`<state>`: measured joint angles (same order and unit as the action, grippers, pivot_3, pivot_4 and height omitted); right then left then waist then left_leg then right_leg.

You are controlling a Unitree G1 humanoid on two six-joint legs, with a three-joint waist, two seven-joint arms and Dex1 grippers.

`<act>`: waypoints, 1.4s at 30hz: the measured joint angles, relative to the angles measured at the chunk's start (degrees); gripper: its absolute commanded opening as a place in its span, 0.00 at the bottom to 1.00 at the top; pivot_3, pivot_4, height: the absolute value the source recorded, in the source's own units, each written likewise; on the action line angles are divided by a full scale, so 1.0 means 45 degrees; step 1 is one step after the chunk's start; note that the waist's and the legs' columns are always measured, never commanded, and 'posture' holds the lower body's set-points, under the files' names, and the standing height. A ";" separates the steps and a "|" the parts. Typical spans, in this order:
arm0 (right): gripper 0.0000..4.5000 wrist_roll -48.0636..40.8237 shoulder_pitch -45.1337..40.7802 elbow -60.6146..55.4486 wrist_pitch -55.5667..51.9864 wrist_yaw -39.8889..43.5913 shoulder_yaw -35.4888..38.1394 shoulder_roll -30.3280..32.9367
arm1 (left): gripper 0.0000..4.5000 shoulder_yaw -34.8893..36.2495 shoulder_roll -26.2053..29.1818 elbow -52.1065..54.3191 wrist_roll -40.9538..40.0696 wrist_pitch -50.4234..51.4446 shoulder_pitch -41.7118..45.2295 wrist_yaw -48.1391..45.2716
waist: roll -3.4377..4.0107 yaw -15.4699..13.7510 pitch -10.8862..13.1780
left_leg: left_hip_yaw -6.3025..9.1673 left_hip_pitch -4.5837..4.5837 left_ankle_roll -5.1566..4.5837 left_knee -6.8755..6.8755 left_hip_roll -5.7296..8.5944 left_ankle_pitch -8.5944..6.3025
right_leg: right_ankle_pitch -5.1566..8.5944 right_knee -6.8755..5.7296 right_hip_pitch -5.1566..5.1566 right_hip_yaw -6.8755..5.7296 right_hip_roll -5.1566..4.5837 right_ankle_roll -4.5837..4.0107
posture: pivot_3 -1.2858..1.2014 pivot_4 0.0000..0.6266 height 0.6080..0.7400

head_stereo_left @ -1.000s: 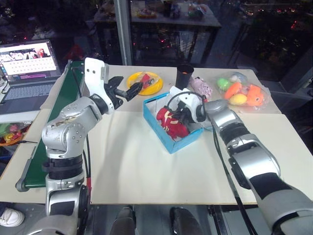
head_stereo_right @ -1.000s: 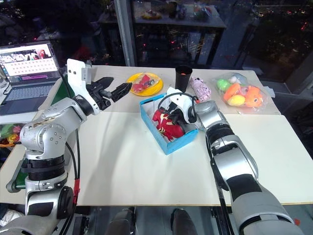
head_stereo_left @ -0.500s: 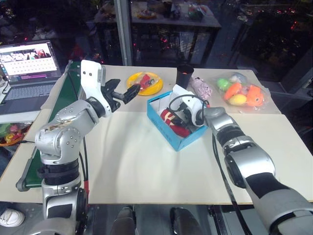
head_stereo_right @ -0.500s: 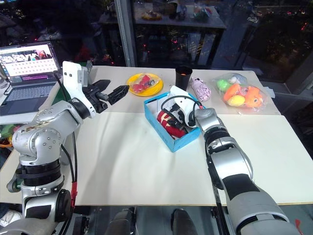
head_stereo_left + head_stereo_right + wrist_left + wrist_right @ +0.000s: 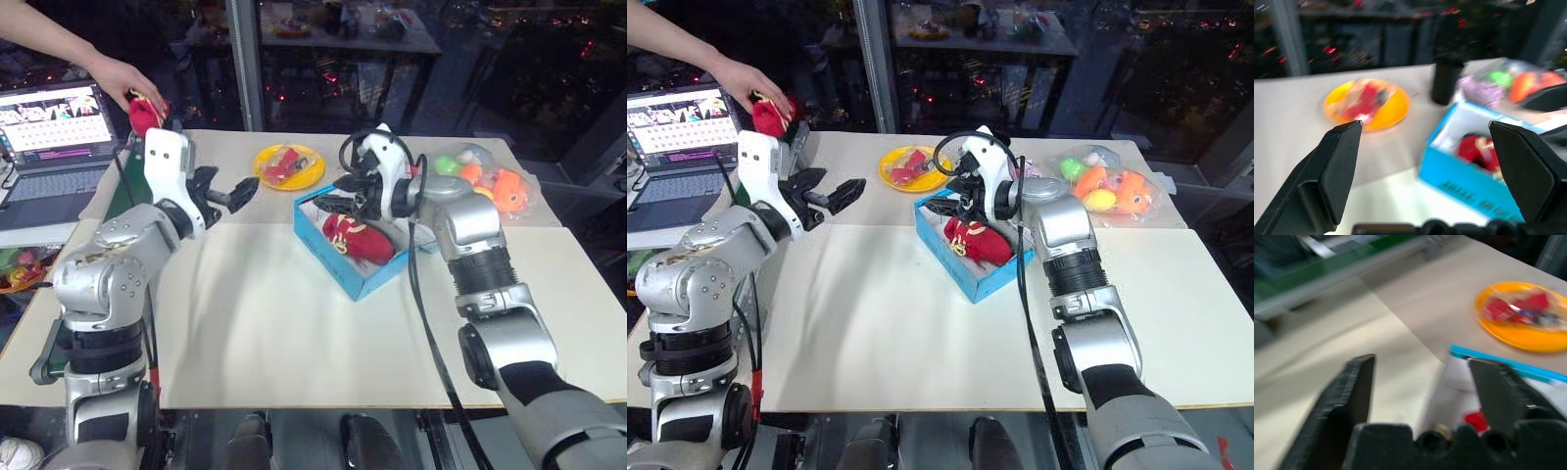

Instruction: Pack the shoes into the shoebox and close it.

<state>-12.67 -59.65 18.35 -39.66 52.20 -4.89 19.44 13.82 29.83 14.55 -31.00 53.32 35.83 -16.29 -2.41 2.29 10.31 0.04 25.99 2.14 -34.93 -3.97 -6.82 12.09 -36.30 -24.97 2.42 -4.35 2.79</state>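
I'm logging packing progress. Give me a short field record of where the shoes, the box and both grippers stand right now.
shoe in box: one red shoe lies inside the shoebox
other shoe: a red shoe in a person's hand near the laptop
shoebox lid: not closed
left gripper: open, empty, above the table
right gripper: open, empty, over the shoebox
yellow plate: behind the shoebox

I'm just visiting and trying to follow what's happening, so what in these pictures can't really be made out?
- The shoebox: head views show one red shoe; its wall hides any second one.
- The shoebox lid: the right gripper and its arm cover that side.
- A red shoe under a person's hand: partly covered.
- The pieces on the yellow plate: blurred in both wrist views.
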 measured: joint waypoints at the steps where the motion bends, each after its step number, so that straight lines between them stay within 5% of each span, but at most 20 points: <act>1: 0.44 -0.0276 0.0129 -0.0459 -0.0270 0.0205 -0.0002 0.0001 | 0.98 0.0081 0.0131 -0.0038 0.0172 0.0001 -0.0222 0.0104 | 0.0000 0.0000 0.0000 | -0.0001 0.0002 0.0000 -0.0002 0.0000 0.0000 | 0.0000 -0.0001 -0.0002 0.0001 0.0000 0.0000 | 0.52 0.24 0.97; 7: 0.01 -0.1242 0.0493 -0.1515 -0.0884 0.0598 -0.0003 -0.0054 | 0.98 0.1094 0.0361 0.0114 0.0653 0.0003 -0.1373 0.0917 | 0.0000 0.0021 0.0000 | -0.0001 0.0004 0.0000 -0.0002 -0.0002 0.0000 | -0.0001 -0.0003 -0.0008 -0.0001 0.0001 -0.0002 | 0.52 0.24 0.97; 15: 0.01 -0.1851 0.0585 -0.1814 -0.1014 0.0152 -0.0001 -0.0524 | 0.98 0.2208 0.0530 0.0835 0.0876 0.0050 -0.1989 0.1658 | -0.0001 -0.0040 -0.0001 | -0.0001 0.0008 0.0001 -0.0004 -0.0001 0.0000 | -0.0001 -0.0002 -0.0007 -0.0004 -0.0002 -0.0002 | 0.52 0.24 0.97; 19: 0.25 -0.1986 0.0689 -0.1714 -0.0968 -0.0013 0.0203 -0.0612 | 0.98 0.2310 0.0526 0.1147 0.0860 0.0091 -0.2013 0.1848 | -0.0006 -0.0078 -0.0003 | -0.0001 0.0008 0.0002 -0.0002 -0.0001 -0.0001 | -0.0001 0.0006 -0.0004 -0.0005 -0.0002 -0.0002 | 0.52 0.24 0.97; 28: 0.95 -0.2437 0.1430 -0.2126 -0.0972 0.0632 0.0111 -0.0253 | 0.98 0.3707 0.0627 0.1568 0.1185 0.0105 -0.3351 0.2551 | -0.0010 0.0086 -0.0006 | -0.0003 0.0005 0.0001 0.0005 -0.0008 -0.0001 | -0.0001 -0.0001 -0.0016 0.0000 0.0005 -0.0007 | 0.52 0.24 0.97; 42: 0.98 -0.2831 0.1432 -0.2864 -0.1066 0.0714 -0.0172 -0.0063 | 0.98 0.4752 0.0659 -0.1249 0.1807 -0.2446 -0.5235 0.1382 | -0.0017 -0.0177 -0.0010 | -0.0007 0.0009 0.0005 0.0007 -0.0007 -0.0002 | 0.0002 0.0013 -0.0016 -0.0011 -0.0004 -0.0017 | 0.52 0.24 0.97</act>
<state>-25.41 -53.21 5.46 -44.45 55.41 -5.67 19.16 35.20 32.80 8.93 -22.87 42.31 12.27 -10.07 -2.48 1.49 10.27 0.01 26.03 2.16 -34.89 -4.00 -6.83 12.09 -36.24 -25.04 2.37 -4.36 2.72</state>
